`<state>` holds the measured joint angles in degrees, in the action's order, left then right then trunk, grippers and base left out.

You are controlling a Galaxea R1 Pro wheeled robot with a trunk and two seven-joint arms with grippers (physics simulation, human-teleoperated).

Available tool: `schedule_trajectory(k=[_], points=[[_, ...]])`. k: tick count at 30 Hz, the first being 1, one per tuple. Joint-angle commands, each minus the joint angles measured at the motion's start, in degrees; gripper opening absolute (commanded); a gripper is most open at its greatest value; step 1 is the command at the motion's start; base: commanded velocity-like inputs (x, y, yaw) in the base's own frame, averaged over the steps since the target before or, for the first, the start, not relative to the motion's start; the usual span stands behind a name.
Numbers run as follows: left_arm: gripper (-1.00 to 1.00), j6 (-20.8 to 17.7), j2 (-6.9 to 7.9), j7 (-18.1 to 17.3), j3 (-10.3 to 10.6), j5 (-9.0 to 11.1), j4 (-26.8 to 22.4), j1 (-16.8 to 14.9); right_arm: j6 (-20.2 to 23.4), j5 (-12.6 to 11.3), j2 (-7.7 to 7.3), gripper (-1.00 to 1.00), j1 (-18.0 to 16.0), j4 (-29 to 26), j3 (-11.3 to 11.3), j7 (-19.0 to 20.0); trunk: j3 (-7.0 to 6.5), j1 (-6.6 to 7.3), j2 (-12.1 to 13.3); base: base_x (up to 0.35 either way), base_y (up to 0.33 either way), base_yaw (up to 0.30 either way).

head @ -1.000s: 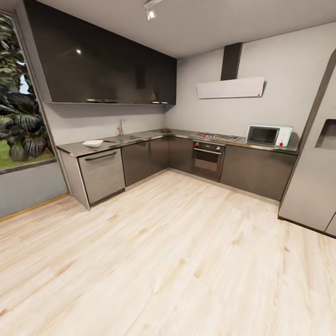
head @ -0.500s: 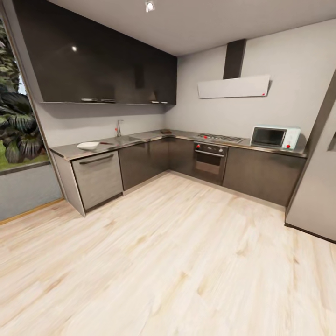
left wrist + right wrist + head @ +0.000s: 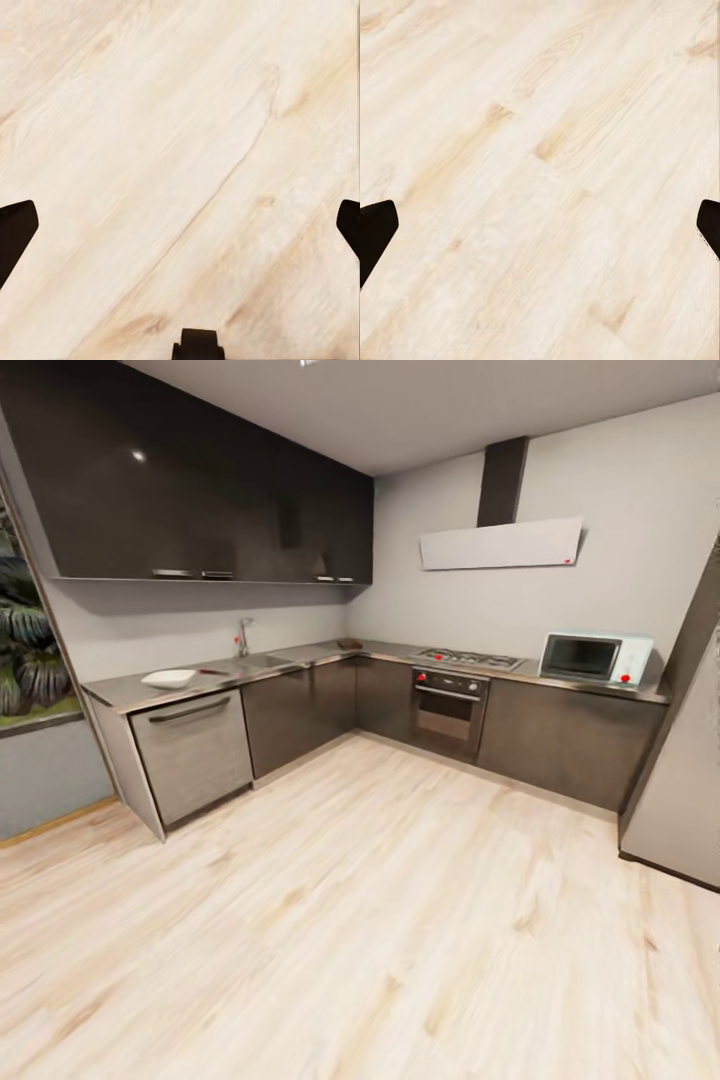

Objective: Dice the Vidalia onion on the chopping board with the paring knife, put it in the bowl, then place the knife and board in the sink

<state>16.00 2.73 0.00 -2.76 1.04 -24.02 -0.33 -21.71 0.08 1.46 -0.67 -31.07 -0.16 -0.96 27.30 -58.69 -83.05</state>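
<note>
while i look across the room from the head camera, the countertop (image 3: 130, 688) runs in an l along the far walls, from about ten o'clock round to two o'clock. the bowl (image 3: 168, 679) sits white and shallow on it near the ten o'clock end, above a grey dishwasher front (image 3: 193, 753). just beside the bowl, toward the tap, lies something small and reddish that i take for the paring knife (image 3: 212, 672), too small to be sure. the sink (image 3: 265, 660) is further along at about eleven o'clock, with its chrome tap (image 3: 241, 636) standing behind it. i cannot make out the chopping board or the onion at this range. at one o'clock are the hob (image 3: 468, 657) and oven (image 3: 447, 709), with a microwave (image 3: 594, 658) at two o'clock. pale wood floor (image 3: 380, 920) lies between me and the cabinets.

on the wrist cameras, the left gripper (image 3: 180, 229) hangs over bare floor with its jaws spread wide, holding nothing; the right gripper (image 3: 540, 229) is likewise wide apart and empty.
</note>
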Motion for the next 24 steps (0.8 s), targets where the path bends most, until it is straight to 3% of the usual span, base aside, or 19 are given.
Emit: schedule_trajectory(k=[1,19,24], points=[[1.0,0.2,0.0,0.0,0.0,0.1,0.0,0.0,-0.2,0.0,0.02,1.0,0.0,0.0,0.0,-0.1,0.06,-0.03,0.0,0.345,0.0,-0.156],[1.0,0.2,0.0,0.0,0.0,0.1,0.0,0.0,-0.2,0.0,0.03,1.0,0.0,0.0,0.0,-0.1,0.06,-0.03,0.0,0.345,0.0,-0.182],[1.0,0.2,0.0,0.0,0.0,0.1,0.0,0.0,-0.2,0.0,0.03,1.0,-0.1,0.0,0.0,-0.1,0.06,-0.03,0.0,0.345,0.0,-0.059]])
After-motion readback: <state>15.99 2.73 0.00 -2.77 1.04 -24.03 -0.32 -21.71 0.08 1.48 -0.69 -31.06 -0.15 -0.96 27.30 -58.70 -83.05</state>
